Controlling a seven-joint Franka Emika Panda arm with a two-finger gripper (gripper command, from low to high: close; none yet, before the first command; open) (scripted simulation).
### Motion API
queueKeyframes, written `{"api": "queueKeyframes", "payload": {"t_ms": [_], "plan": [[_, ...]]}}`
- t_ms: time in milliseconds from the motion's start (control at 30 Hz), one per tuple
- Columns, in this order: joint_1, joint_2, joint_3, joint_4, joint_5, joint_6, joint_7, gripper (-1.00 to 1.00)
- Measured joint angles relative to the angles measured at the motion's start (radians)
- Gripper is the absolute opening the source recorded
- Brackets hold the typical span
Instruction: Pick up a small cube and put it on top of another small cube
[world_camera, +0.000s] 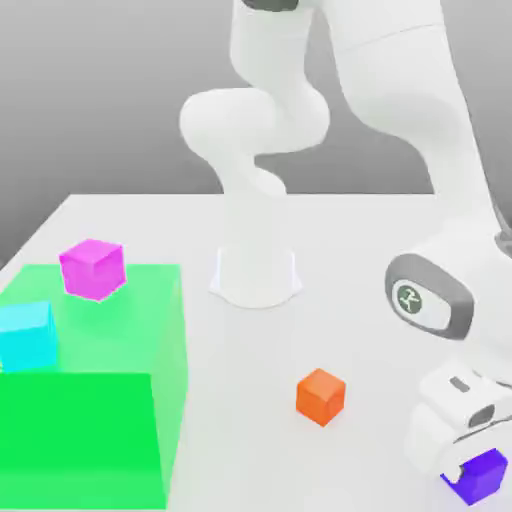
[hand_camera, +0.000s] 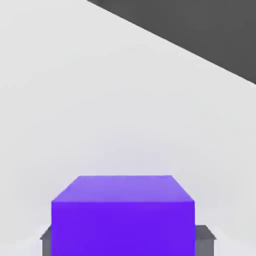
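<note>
The small purple cube (world_camera: 478, 476) is at the near right of the white table, right under my hand. My gripper (world_camera: 463, 468) is down around it. In the hand view the purple cube (hand_camera: 122, 215) is close up, and dark grey fingers (hand_camera: 206, 239) sit just outside its two sides, so the gripper (hand_camera: 127, 241) is open around it. Whether the cube is off the table I cannot tell. The small orange cube (world_camera: 320, 396) rests alone on the table, to the exterior view's left of the hand and a little farther back.
A large translucent green block (world_camera: 100, 400) fills the exterior view's left. A larger magenta cube (world_camera: 93, 268) and a cyan cube (world_camera: 27, 335) are at that block. The arm's white base (world_camera: 255, 275) stands at the back middle.
</note>
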Motion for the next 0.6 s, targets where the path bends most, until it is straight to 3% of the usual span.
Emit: {"api": "queueKeyframes", "payload": {"t_ms": [233, 433, 600], "plan": [[-0.059, -0.159, 0.069, -0.051, 0.079, -0.108, -0.068, -1.00], [-0.131, -0.366, 0.060, -0.255, 0.126, -0.112, -0.226, -1.00], [-0.169, -0.550, 0.024, -0.435, 0.240, -0.100, -0.417, -1.00]]}}
